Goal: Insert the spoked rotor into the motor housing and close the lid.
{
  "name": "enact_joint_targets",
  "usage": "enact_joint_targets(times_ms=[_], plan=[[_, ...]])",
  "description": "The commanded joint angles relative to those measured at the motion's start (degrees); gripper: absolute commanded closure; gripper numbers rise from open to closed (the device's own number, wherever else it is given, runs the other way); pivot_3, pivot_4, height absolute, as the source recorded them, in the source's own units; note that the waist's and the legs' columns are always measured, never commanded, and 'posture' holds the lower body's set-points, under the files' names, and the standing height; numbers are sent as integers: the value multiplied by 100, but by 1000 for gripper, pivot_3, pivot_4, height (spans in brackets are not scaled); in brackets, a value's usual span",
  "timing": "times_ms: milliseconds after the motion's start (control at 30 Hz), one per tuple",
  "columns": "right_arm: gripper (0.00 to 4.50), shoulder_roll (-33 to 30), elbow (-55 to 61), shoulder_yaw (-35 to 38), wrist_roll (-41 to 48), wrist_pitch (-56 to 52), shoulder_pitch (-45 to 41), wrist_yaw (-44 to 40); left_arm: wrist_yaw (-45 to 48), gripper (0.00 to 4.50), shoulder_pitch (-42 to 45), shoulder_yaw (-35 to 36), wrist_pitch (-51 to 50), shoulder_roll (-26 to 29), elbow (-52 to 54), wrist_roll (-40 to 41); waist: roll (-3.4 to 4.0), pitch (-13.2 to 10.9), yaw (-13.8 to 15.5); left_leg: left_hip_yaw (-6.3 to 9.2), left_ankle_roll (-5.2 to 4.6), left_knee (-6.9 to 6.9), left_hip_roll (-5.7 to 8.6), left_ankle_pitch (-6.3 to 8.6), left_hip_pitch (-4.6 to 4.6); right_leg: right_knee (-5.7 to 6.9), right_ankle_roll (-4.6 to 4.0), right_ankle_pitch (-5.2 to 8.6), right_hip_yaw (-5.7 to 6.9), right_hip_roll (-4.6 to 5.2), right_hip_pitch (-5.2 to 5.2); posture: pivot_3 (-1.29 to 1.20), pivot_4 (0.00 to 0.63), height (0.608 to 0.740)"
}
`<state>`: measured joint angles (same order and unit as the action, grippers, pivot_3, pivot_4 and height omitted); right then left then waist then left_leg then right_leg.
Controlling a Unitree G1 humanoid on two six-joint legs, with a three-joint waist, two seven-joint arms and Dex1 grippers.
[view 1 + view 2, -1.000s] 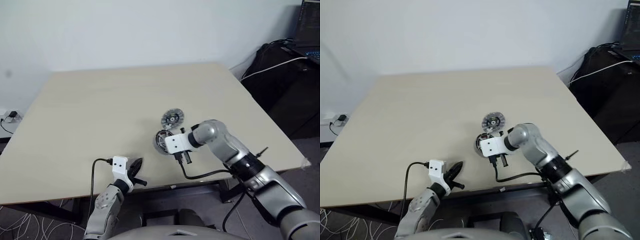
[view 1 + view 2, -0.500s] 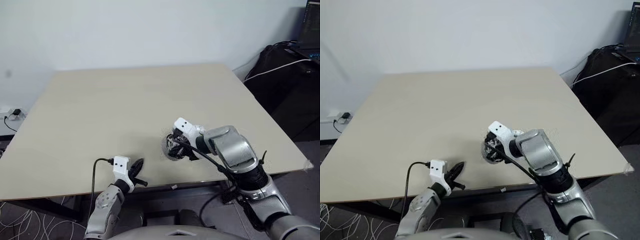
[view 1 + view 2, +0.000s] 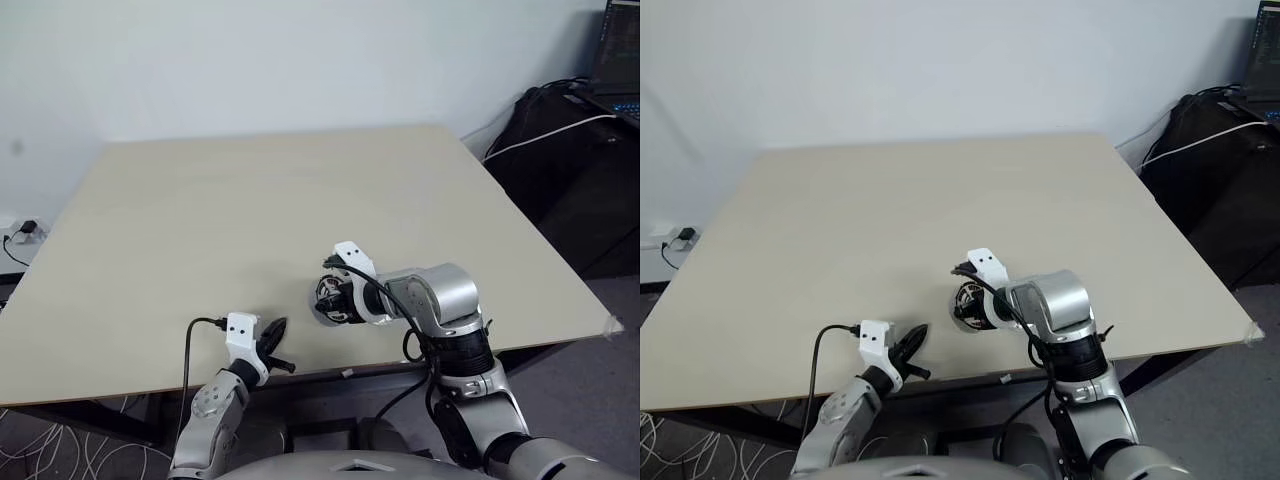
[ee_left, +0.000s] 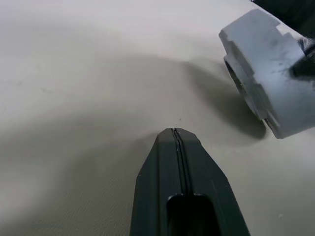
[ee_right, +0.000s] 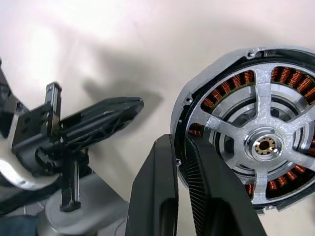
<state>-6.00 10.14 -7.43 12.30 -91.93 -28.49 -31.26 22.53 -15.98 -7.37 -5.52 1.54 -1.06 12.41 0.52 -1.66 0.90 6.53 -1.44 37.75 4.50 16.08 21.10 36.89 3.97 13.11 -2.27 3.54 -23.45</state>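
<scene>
My right gripper [image 5: 179, 140] is shut on the edge of a round assembly [image 3: 328, 298], held tilted close over the table near its front. In the right wrist view the spoked rotor [image 5: 268, 101], with silver spokes and a brass hub, lies over the copper windings of the motor housing [image 5: 288, 78]. A light grey rim [image 5: 211, 73] runs around them; whether that is the lid I cannot tell. My left gripper [image 3: 276, 328] is shut and empty, low at the table's front edge, to the left of the assembly.
The beige table [image 3: 200, 220] spreads wide behind and to the left. Black bags [image 3: 570, 140], a white cable and a laptop stand off the table's far right corner. The right wrist's white camera mount [image 4: 266, 83] sits well behind and to the right of the left fingertips.
The right wrist has rolled over and shifted left, so its white mount now sits on top. The second disc that lay just behind it a second ago is out of sight. The left arm is still.
</scene>
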Motion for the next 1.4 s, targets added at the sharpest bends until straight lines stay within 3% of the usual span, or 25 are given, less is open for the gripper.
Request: enact_joint_targets(times_ms=[33,200,433,467,767,900,1000,1100,1267,1400], plan=[[4450,83,-112,167,542,-57,-163,545,-30,4500,26,-11,37,-51,291,78,8,7,-3,0,0,0,0,0,0,0,0,0,0,0,1,0,0,740],[4450,437,-555,290,780,-57,-358,1159,-28,4500,13,-18,5,-49,339,72,33,31,-29,0,0,0,-2,-1,-7,4,0,0,0,-3,5,0,0,740],[4450,928,-1231,593,453,315,-578,1654,-25,4500,-1,-22,-29,-32,389,64,38,50,-126,-3,-1,-1,-1,-3,-18,8,0,0,-3,-7,11,0,0,740],[3734,973,-1365,603,435,444,-599,1679,-27,4500,-2,-20,-30,-29,393,61,39,52,-140,-3,-1,-1,-1,-3,-19,8,0,0,-3,-7,12,0,0,740],[1013,1421,-1796,611,562,972,-602,1713,-17,4500,25,-1,-42,0,384,59,56,65,-200,-5,1,-4,-2,-5,-31,12,0,-1,-7,-9,19,0,0,740],[1013,1532,-1112,548,942,1224,-542,1357,-5,4500,28,1,-51,18,385,65,57,64,-213,-5,0,-4,-2,-6,-31,12,1,-1,-7,-9,19,0,0,740],[1013,1407,-252,326,843,2324,-418,1301,2,4500,16,-1,-56,28,393,69,57,63,-219,-4,0,-8,-2,-6,-30,10,1,-1,-7,-9,18,0,0,740],[1633,999,366,133,424,3373,-270,1480,1,4500,-12,-1,-61,36,416,70,54,65,-212,-4,0,-11,-1,-6,-30,6,3,0,-5,-8,19,0,0,740],[3247,-23,1009,14,-628,4647,303,2071,12,4500,-68,-24,-69,75,472,45,39,72,-162,-5,0,-9,2,-6,-30,1,5,-1,-5,-5,24,0,0,740],[4488,-868,1357,292,-1337,5464,1446,2427,136,4500,-83,-101,-51,169,508,19,35,70,-124,-7,0,-12,-1,-6,-30,-2,4,2,-5,-5,25,0,0,740]])
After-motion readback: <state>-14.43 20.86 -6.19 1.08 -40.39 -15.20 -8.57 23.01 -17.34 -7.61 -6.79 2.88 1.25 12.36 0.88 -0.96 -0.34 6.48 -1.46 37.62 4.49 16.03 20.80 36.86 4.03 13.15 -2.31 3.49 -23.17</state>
